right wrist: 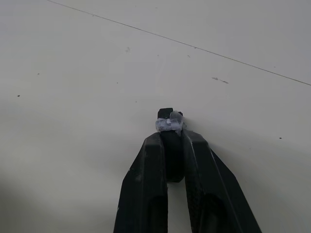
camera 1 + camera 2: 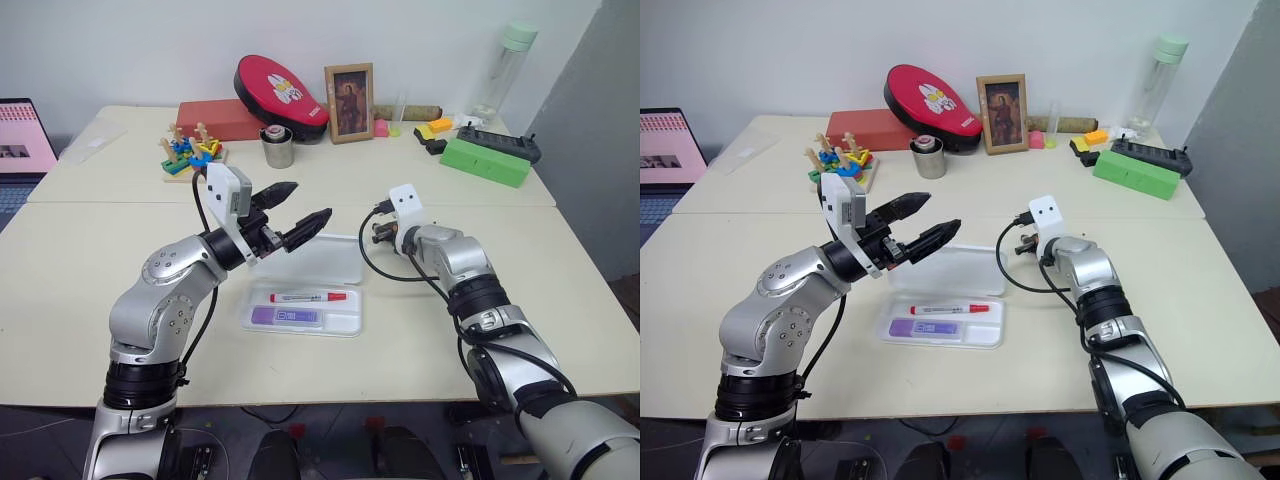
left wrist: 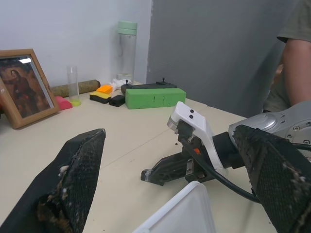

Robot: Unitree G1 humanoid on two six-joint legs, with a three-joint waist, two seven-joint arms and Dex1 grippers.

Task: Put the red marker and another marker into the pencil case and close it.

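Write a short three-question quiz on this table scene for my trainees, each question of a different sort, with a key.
1. True or false: the red marker lies inside the open pencil case.
2. What lies beside it in the case? A) the purple marker B) a green block C) a metal cup
3. What is the right gripper pinching in its jaws?

Key: 1 true. 2 A. 3 a small black object, with the jaws shut on it just above the table.
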